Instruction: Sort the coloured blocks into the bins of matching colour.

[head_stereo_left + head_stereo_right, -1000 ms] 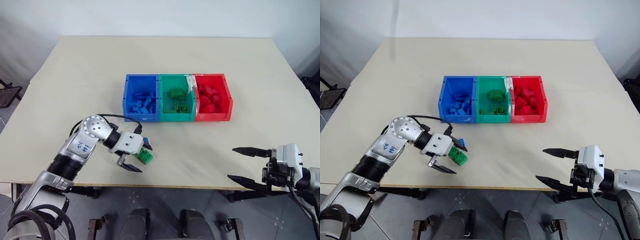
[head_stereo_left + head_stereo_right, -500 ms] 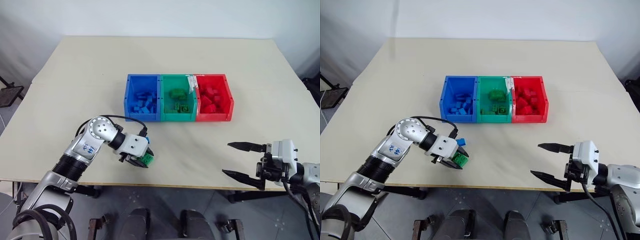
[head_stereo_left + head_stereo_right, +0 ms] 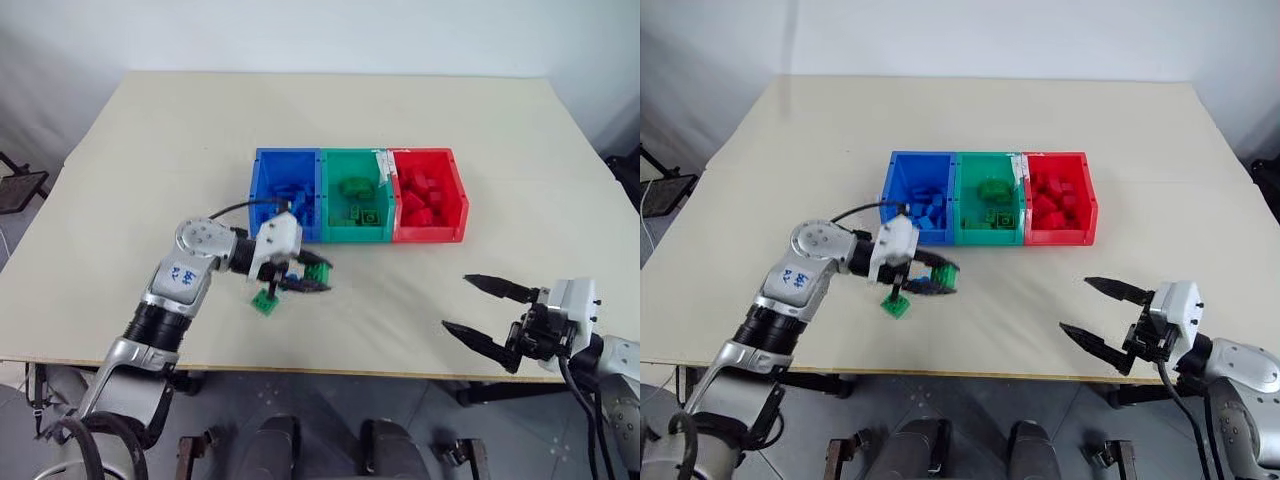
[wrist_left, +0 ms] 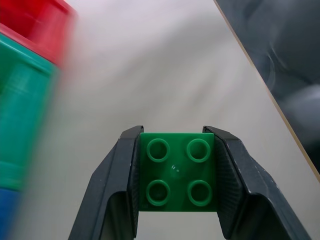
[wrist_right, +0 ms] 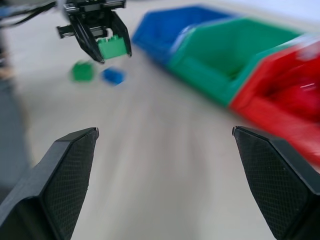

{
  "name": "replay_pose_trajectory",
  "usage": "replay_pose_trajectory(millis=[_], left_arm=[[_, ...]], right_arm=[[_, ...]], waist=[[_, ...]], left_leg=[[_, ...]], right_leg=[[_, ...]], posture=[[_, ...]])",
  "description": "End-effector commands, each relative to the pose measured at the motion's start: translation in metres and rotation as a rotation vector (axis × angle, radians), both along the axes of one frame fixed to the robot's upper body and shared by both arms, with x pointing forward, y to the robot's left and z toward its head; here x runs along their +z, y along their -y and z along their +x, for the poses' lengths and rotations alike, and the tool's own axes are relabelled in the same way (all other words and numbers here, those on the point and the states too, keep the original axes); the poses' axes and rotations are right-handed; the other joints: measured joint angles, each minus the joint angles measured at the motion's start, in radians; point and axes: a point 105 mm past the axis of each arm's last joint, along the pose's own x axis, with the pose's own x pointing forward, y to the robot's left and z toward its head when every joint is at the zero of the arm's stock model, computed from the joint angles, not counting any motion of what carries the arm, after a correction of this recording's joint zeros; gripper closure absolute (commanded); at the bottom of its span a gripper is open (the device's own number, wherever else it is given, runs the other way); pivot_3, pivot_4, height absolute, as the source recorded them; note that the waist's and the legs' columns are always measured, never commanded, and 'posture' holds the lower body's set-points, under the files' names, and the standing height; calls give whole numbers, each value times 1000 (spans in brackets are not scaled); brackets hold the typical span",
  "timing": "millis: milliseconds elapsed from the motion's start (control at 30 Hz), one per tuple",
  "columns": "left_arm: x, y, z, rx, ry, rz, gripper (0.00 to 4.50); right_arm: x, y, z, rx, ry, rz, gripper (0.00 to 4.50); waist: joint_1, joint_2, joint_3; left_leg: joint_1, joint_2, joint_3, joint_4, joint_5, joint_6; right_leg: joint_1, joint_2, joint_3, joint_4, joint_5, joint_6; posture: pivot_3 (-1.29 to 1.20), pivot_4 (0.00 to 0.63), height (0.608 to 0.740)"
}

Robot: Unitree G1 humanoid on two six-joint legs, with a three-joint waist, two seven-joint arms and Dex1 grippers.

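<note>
Up close, left end effector (image 4: 174, 175) pinching green block (image 4: 175, 172), right end effector (image 5: 165, 150) spread wide

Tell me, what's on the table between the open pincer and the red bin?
Nothing. In the left eye view, only bare table lies between the right pincer and the red bin. The loose blocks lie over by the other arm.

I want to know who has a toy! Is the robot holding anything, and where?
The left gripper pinches a green block by two opposite sides. The right gripper holds nothing.
</note>
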Motion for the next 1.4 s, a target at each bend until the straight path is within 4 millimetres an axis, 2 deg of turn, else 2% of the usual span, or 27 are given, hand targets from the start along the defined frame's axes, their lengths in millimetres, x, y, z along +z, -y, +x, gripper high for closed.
replay_pose_trajectory(millis=[33, 133, 267, 333, 433, 600, 633, 800, 900, 967, 1067, 1200, 1267, 1333, 1400], left_arm=[[32, 5, 30, 164, 60, -137, 3001], [58, 18, 66, 343, 140, -206, 3001], [58, 37, 81, 361, 87, -204, 3001], [59, 45, 82, 339, 81, -212, 2286], [56, 50, 83, 327, 70, -202, 1540], [53, 43, 85, 341, 107, -196, 28], [54, 39, 84, 333, 116, -201, 28], [52, 10, 56, 192, 158, -189, 28], [37, -27, 31, 142, 181, -125, 28], [26, -59, 17, 168, 182, -84, 28], [14, -95, -2, 229, 182, -31, 28], [-4, -142, -42, 317, 113, -13, 28], [-21, -166, -58, 390, 83, 51, 28], [-31, -183, -70, 447, 58, 73, 28], [-34, -190, -77, 469, 67, 76, 28]], right_arm=[[19, 7, -3, -82, 97, 39, 0], [20, 12, -4, -162, 130, 66, 0], [20, 9, -5, -185, 148, 71, 0], [23, 4, -6, -176, 158, 66, 0], [30, 0, -6, -172, 181, 72, 0], [36, -4, -5, -162, 202, 72, 0], [36, -5, -4, -154, 204, 70, 0], [34, -14, 0, -53, 187, 23, 0], [30, -20, 6, 41, 162, -31, 0], [27, -23, 11, 102, 143, -61, 0], [22, -23, 17, 181, 116, -107, 0], [19, -26, 26, 276, 88, -138, 0], [19, -28, 31, 309, 81, -144, 0], [15, -30, 33, 353, 66, -169, 0], [10, -30, 34, 388, 54, -200, 0]], waist=[[-2, 0, 0], [10, -3, 1], [6, -3, 1], [0, -3, 1], [-6, -3, 1], [-4, -3, 1], [-3, -3, 1], [-12, -2, 1], [-24, -2, 1], [-31, -2, 1], [-30, -2, 1], [-30, -2, 1], [-24, -2, 1], [-24, -2, 1], [-20, -2, 1]], left_leg=[[0, -1, 0, 0, 0, 0], [0, -3, -1, 0, 1, -1], [-1, -5, 1, -1, 1, 0], [-1, -5, 1, -2, 1, 0], [-1, -4, 2, -3, 1, 0], [-1, -4, 2, -3, 1, -1], [-1, -4, 2, -3, 1, -1], [-1, -3, 2, -3, 1, -1], [0, -1, 2, -4, 1, -1], [1, 0, 2, -4, 1, -1], [1, 2, 1, -4, 1, -2], [1, 1, 1, -3, 1, -1], [1, 1, 0, -4, 0, 0], [1, 2, 0, -4, 0, -1], [1, 2, -1, -4, 0, -1]], right_leg=[[0, 0, 0, 0, 0, 0], [0, 1, -1, 0, 0, 0], [-1, 0, 0, -1, 0, 1], [-1, 1, 0, -1, 0, 1], [-3, 1, 0, 0, 0, 1], [-3, 1, 0, 0, 0, 1], [-3, 1, 0, 0, 0, 1], [-3, 1, 0, 0, 0, 1], [-3, 1, 1, 0, 0, 1], [-3, 2, 1, 0, 0, 0], [-3, 1, 1, 0, 0, 0], [-2, -1, 2, -1, 0, 0], [-1, -1, 2, -2, 0, 0], [-1, -1, 1, -8, 0, 0], [-1, -2, 1, -9, 0, 0]], posture=[[0, 150, 740], [0, 150, 740], [0, 150, 740], [0, 150, 740], [0, 150, 740], [0, 150, 740], [0, 150, 740], [0, 150, 740], [0, 150, 740], [0, 150, 740], [0, 150, 740], [0, 150, 740], [0, 150, 740], [0, 150, 740], [0, 150, 740]])
